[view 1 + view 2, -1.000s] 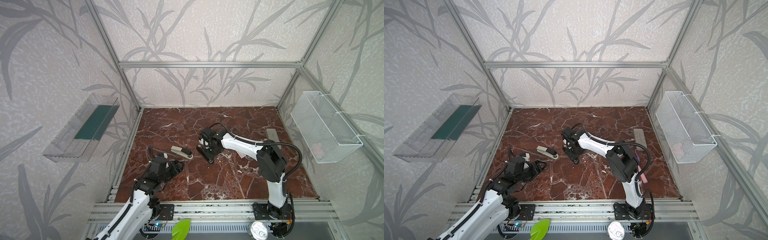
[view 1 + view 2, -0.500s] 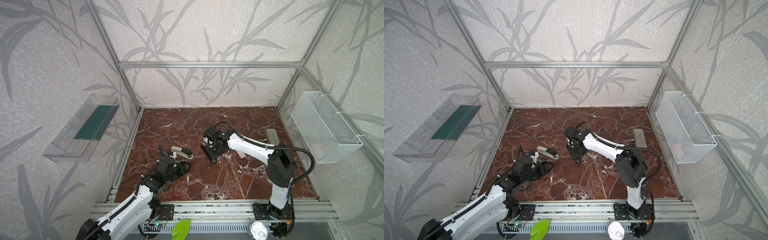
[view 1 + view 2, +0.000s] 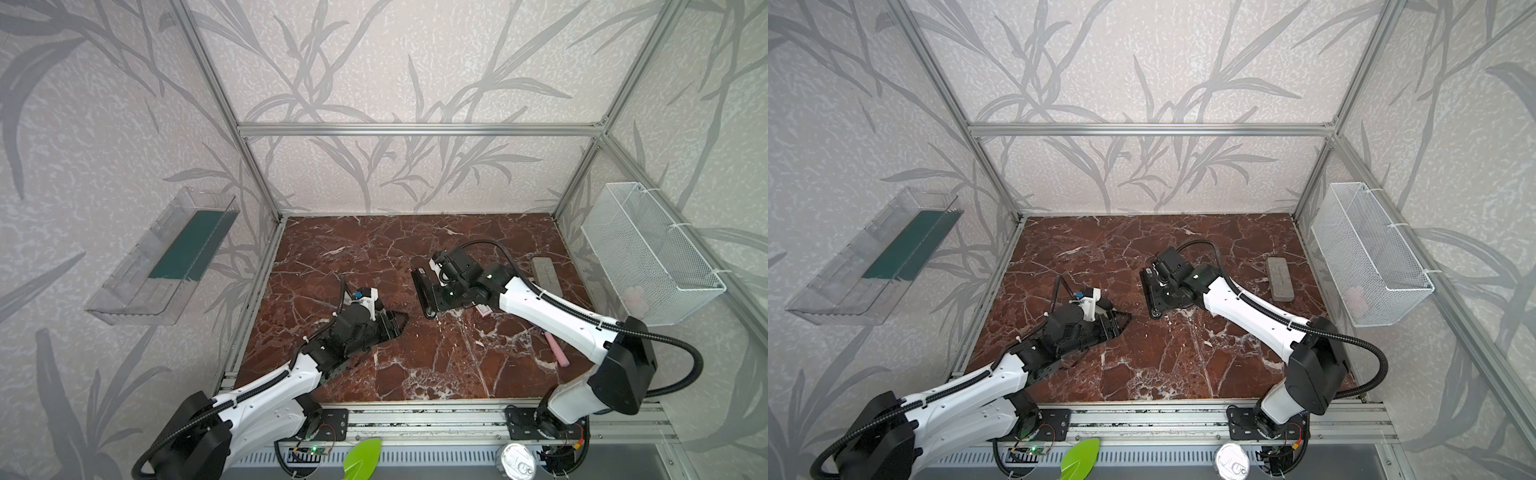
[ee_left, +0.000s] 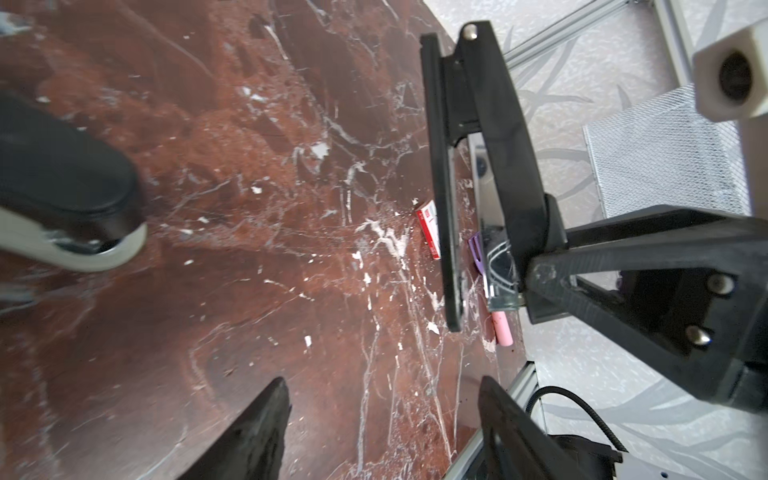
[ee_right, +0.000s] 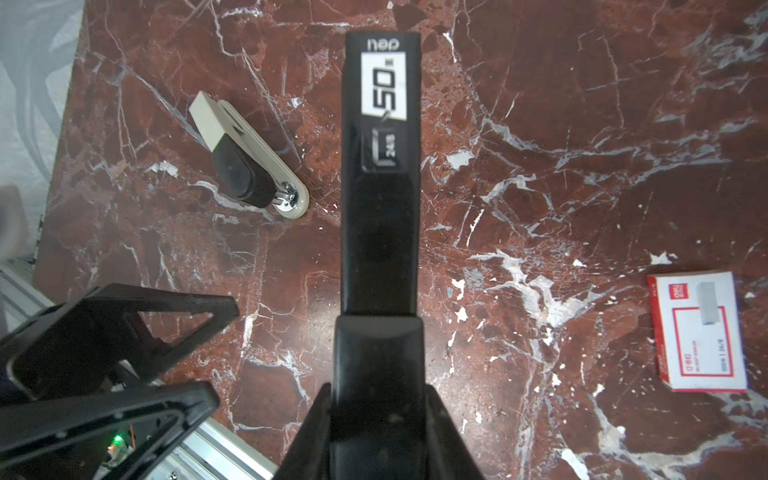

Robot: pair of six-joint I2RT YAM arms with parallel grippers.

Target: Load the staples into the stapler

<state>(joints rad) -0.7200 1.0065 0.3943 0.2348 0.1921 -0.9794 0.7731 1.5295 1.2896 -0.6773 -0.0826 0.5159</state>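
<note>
We see the small white-and-red staples box [image 5: 700, 332] lying flat, near the long black stapler [image 5: 380, 187], its arm parted from its base.

At frame centre, the black stapler [image 4: 498, 124], gripped by the right gripper [image 4: 536, 278], partly hides the staple box [image 4: 428, 226]; the left gripper [image 4: 382, 419] stands open and empty in the foreground.

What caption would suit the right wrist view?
Right gripper clamps the black stapler; the staples box and a small grey stapler lie apart on the marble table.
</note>
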